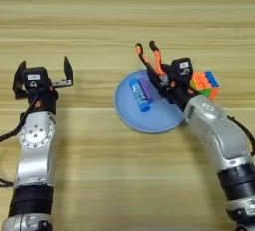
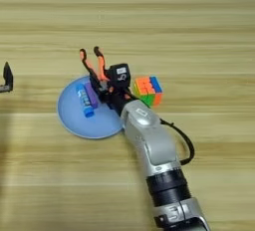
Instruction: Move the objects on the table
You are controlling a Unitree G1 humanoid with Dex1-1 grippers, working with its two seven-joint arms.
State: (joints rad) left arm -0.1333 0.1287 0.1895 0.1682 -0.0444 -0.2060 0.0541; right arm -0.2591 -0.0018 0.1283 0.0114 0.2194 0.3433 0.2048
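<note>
Left hand (image 1: 44, 73) spread, idle; right hand (image 1: 160, 79) clamped.

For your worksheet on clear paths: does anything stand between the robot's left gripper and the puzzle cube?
Yes. The left gripper hovers at the table's left side, fingers open. The cube lies far right. Between them sit the blue plate and the right gripper, which holds the pliers over the plate's edge.

Silver arms with black cuffs, black cables, black-fingered pincers, white labels.

Head stereo pair, looking down; table (image 1: 124, 6) fills both, mostly shared.
</note>
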